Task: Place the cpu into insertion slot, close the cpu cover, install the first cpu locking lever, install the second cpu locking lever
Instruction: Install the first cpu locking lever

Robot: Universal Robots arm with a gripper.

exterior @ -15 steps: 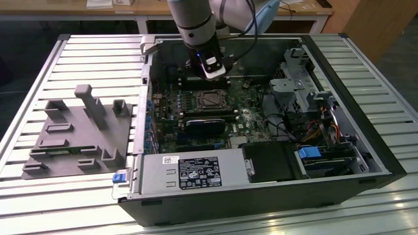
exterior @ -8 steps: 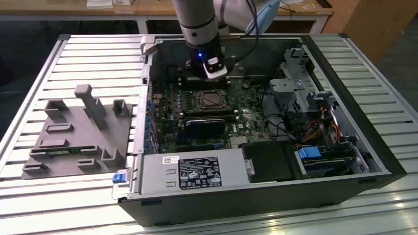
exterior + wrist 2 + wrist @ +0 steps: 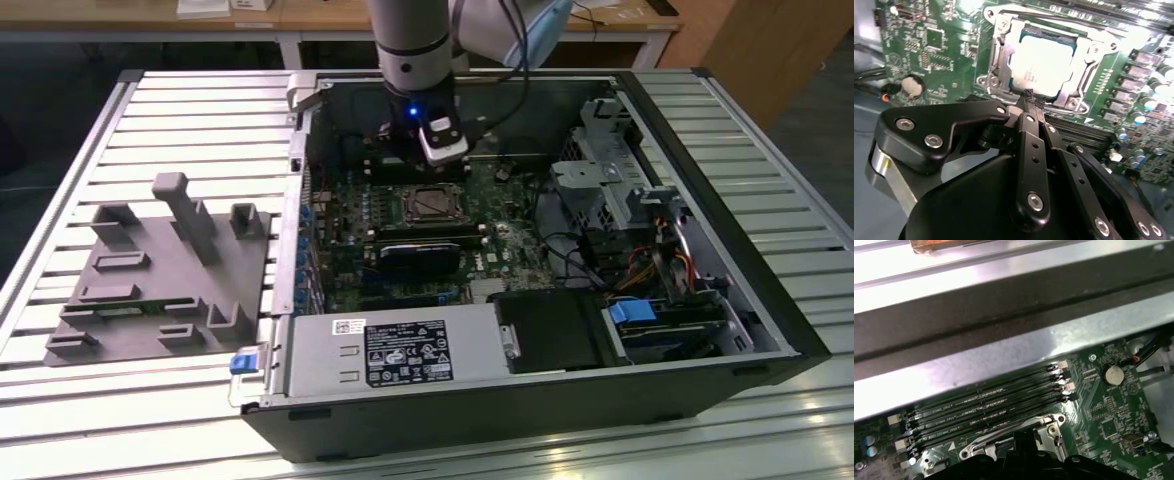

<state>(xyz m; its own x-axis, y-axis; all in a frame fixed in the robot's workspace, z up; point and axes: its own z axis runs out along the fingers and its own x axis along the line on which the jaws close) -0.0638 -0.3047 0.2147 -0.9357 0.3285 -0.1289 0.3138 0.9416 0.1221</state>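
The cpu lies flat in the insertion slot, its silver-grey top showing through the window of the cpu cover, which lies down around it. My gripper hangs just above the socket's edge on the memory-slot side. Its black fingers are shut with nothing between them. In the exterior view the gripper sits at the far edge of the socket, under the arm's wrist. The first wrist view shows the gripper over a corner of the socket frame. I cannot tell how the locking levers stand.
The open computer case lies on a slatted table, a grey fixture block at the exterior view's left. A black fan card and power supply lie nearer. Memory slots and the case wall are close by.
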